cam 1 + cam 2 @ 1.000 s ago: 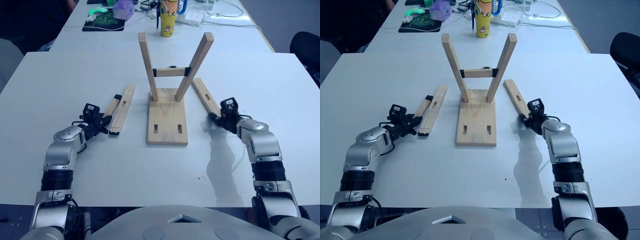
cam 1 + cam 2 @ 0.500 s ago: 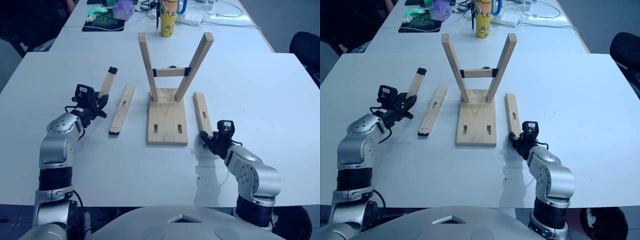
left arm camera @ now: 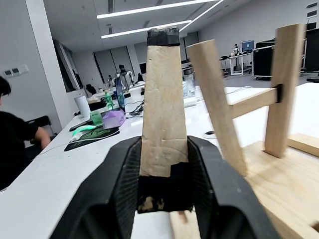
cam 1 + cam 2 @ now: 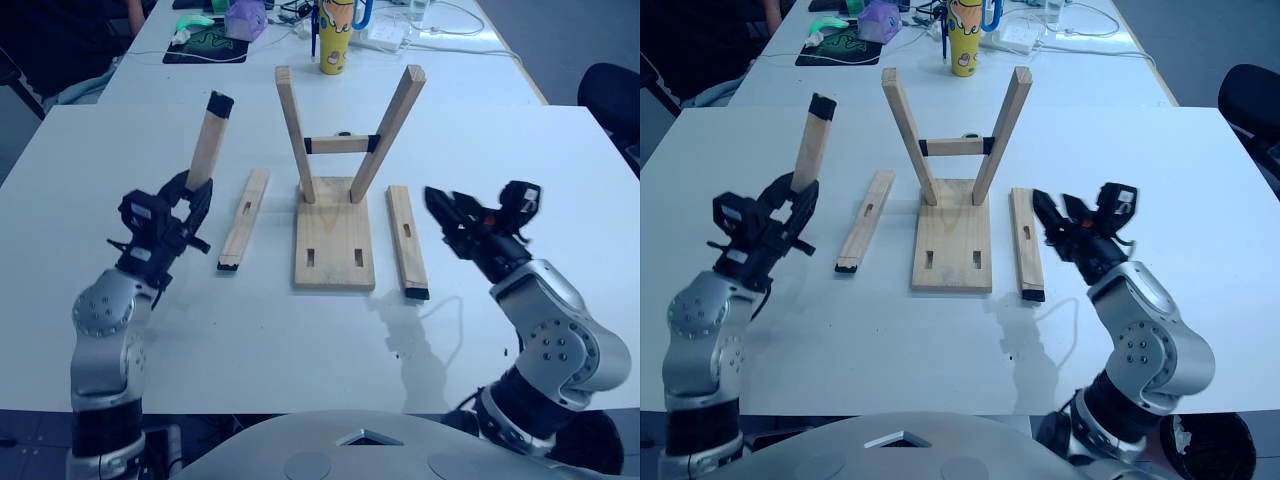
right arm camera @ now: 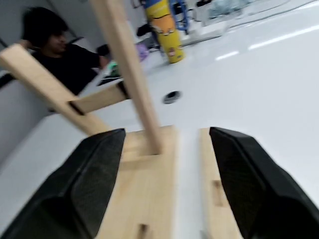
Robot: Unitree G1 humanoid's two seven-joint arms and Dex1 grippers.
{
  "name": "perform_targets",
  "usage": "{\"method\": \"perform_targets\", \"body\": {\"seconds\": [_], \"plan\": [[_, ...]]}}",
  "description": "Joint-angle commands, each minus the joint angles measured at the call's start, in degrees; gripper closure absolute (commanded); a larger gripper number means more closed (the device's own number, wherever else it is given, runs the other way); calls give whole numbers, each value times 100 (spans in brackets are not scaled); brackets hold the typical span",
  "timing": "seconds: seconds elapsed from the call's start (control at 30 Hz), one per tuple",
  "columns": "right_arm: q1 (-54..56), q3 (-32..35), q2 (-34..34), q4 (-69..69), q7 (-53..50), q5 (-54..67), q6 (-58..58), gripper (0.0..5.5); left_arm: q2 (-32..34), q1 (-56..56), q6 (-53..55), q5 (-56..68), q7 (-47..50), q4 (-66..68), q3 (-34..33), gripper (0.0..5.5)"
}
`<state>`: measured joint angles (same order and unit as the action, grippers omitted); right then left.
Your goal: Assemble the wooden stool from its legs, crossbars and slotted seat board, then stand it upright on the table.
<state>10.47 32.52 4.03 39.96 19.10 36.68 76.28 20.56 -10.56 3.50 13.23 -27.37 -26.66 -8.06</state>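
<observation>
Here the left gripper [image 3: 164, 145] is clamped on the lower end of a black-capped wooden bar [image 4: 208, 140], holding it off the table [image 4: 560, 170] and tilted up at a slant (capped end on top). The right gripper [image 5: 167, 134] hangs above the table with its fingers spread wide and nothing between them, near a loose leg [image 4: 405, 240] lying just right of the seat board [image 4: 335, 250]. That board lies flat, two legs [image 4: 296, 130] standing in its far end, joined by a crossbar [image 4: 342, 144]. Another leg [image 4: 245, 215] lies to its left.
</observation>
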Motion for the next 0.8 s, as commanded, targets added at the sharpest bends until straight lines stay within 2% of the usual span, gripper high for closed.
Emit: {"method": "perform_targets", "body": {"seconds": [0.03, 0.17, 0.43, 0.6, 0.8], "plan": [[666, 352, 694, -385, -256, 981, 511, 235, -67, 167, -208, -306, -195, -152, 819, 417], [827, 448, 1228, -576, -943, 1743, 377, 235, -145, 626, -141, -447, -399, 104, 1506, 417], [643, -16, 1271, -1020, -2251, 3470, -376, 235, -251, 925, 57, -581, -412, 229, 2045, 417], [467, -588, 766, -1211, -3215, 5060, -1172, 235, -300, 999, 106, -488, -313, 351, 2035, 417], [168, -1155, -160, -1220, -3804, 6020, -1946, 235, -368, 1121, 287, -131, -187, 423, 1672, 418]]}}
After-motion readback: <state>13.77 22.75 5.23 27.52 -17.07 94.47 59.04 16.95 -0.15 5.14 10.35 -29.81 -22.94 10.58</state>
